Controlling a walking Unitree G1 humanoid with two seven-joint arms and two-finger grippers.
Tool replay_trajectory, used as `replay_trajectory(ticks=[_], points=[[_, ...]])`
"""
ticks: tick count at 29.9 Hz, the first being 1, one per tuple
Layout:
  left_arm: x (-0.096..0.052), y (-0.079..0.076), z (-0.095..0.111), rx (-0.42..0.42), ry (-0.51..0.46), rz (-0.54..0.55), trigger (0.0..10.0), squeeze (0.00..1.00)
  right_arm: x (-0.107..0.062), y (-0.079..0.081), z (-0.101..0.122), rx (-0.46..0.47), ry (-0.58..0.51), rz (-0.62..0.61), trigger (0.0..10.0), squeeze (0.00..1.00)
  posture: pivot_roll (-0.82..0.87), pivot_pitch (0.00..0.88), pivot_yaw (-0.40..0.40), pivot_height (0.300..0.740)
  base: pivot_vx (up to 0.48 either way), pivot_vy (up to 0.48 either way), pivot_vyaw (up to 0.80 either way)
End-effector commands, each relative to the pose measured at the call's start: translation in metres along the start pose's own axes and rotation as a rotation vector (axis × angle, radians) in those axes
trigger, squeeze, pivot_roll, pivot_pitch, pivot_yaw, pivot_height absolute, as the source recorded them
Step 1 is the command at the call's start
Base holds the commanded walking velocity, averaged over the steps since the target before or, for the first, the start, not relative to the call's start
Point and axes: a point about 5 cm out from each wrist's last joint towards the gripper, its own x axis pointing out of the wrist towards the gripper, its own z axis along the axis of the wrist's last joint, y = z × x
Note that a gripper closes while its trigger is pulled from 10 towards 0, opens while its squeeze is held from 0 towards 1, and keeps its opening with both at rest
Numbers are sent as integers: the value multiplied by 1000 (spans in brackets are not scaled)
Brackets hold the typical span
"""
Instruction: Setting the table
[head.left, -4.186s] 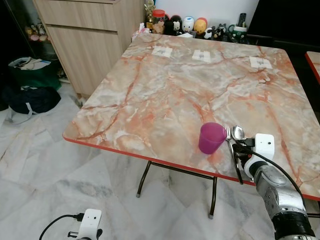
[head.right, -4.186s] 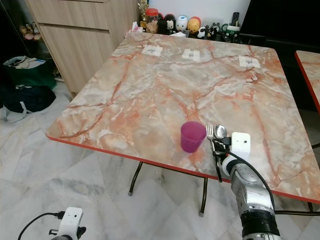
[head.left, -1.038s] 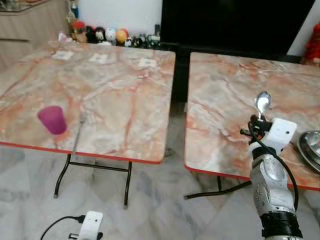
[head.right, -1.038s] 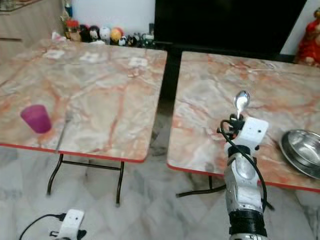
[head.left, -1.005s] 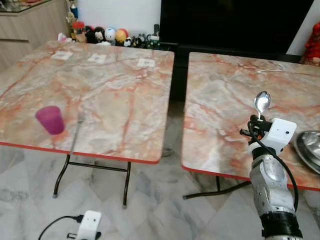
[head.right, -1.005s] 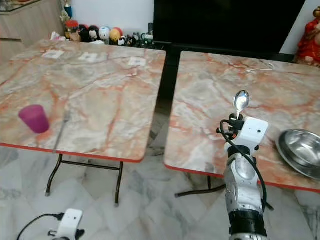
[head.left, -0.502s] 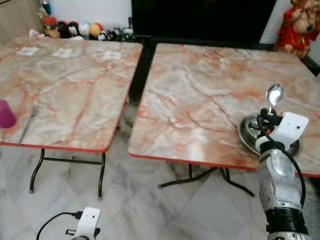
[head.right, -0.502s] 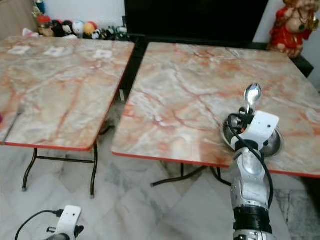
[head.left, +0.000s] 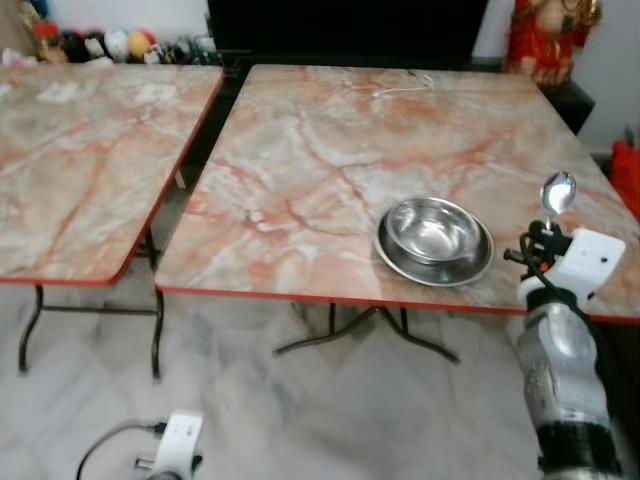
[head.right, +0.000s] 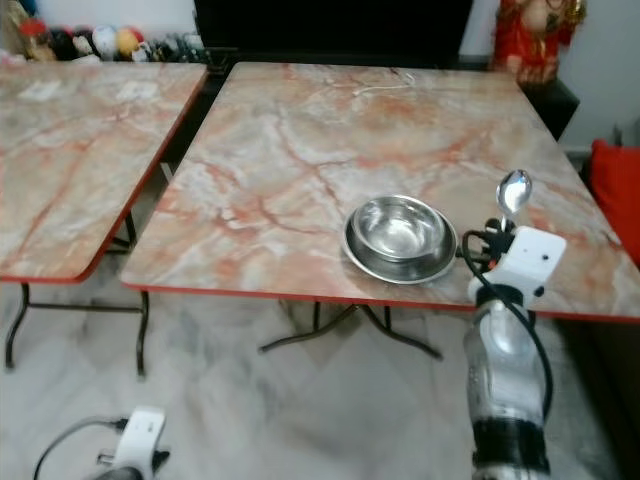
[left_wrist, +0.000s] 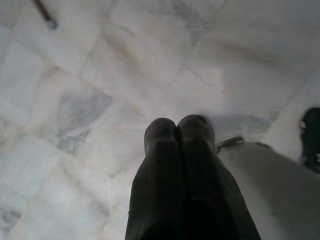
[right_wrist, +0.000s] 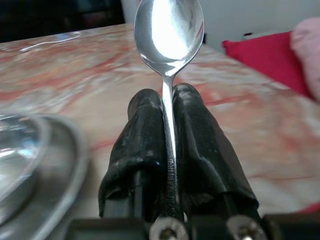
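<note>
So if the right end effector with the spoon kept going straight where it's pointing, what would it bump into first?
Probably nothing soon. The right end effector, shut on the spoon, points out across the marble table, above its top. The steel bowl sits off to the side of that line. Farther on the depth is unclear.

A polished, mirror-bright metal spoon (right_wrist: 168, 30) is held above, and a shiny round steel bowl (head.left: 434, 240) is seen on, a glossy marble-patterned tabletop (head.left: 300, 150).
</note>
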Motion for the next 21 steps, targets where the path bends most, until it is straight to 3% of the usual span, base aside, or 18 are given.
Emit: replay_trajectory(ticks=[1,4,21], points=[[-1,6,-5,-6,20,10,10000,0,1,5,5,5,-19,11,10000,0,41,88,-3,740,0,0,0],[-2,6,-5,-7,21,6,10000,0,1,5,5,4,-17,11,10000,0,42,90,-2,740,0,0,0],[-2,6,-6,-4,25,1,10000,0,2,7,6,10,-16,9,10000,0,43,93,1,740,297,0,0]])
